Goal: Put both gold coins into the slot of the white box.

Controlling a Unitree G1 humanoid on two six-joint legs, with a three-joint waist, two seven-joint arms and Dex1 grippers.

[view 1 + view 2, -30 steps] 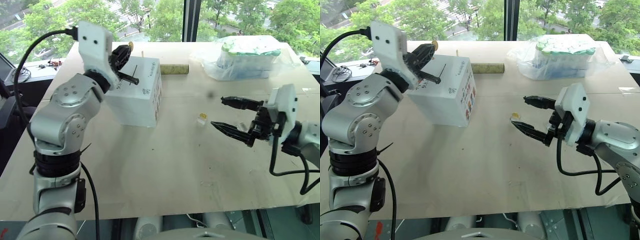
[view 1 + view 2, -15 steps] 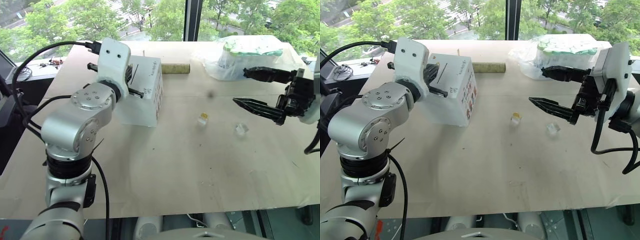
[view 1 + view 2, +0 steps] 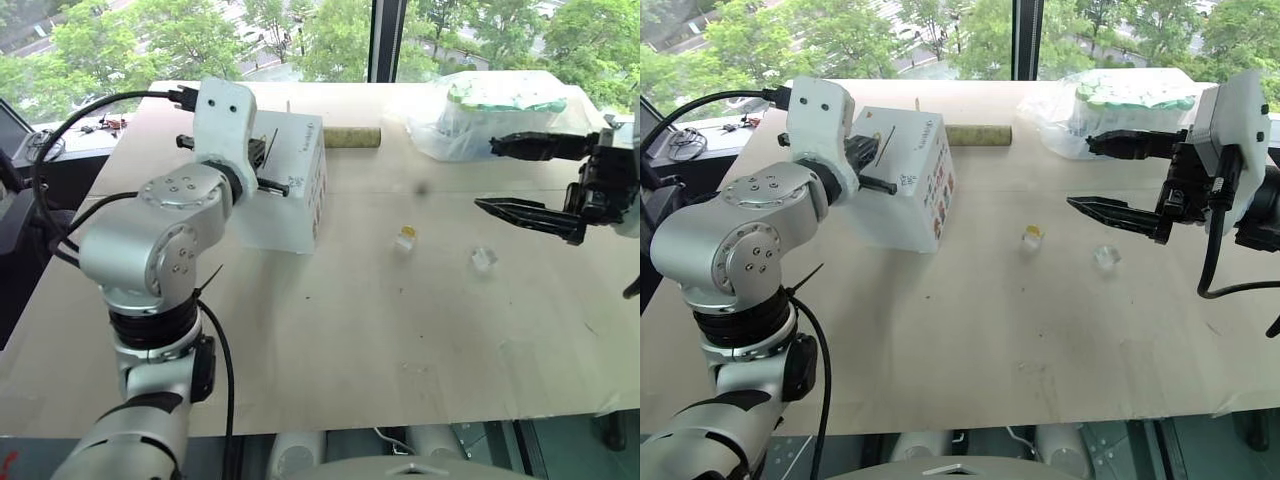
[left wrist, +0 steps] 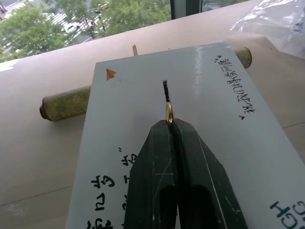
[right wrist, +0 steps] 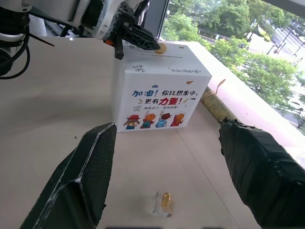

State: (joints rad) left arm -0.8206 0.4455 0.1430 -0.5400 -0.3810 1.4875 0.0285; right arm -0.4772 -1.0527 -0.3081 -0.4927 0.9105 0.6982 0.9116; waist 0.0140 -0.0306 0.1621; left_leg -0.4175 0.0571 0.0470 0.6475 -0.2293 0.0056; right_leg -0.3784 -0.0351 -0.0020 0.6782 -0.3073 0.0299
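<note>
From the head cameras, the white box stands on the far left part of the table, with a greenish cardboard tube lying just behind it. The left gripper is over the box's top, its fingers pressed together. Near the middle of the table a gold coin rests on a small clear plastic piece; a second clear piece lies a little to its right. The right gripper hangs above the table's right side, jaws spread wide and holding nothing. Behind it sits a clear plastic bag with white and green contents.

In the left wrist view, the two black fingers are shut on the other gold coin, which stands on edge at their tips. The coin sits right at the near end of the slot, a thin dark line in the box's top face; whether it has entered the slit at all is hard to tell. Dark handwriting runs along the box's edges.

In the right wrist view, the right fingers stand far apart. Between them lies the table coin on its plastic piece, and beyond it the box's front face with coloured printing. The left gripper holds its coin above the top of the box.
</note>
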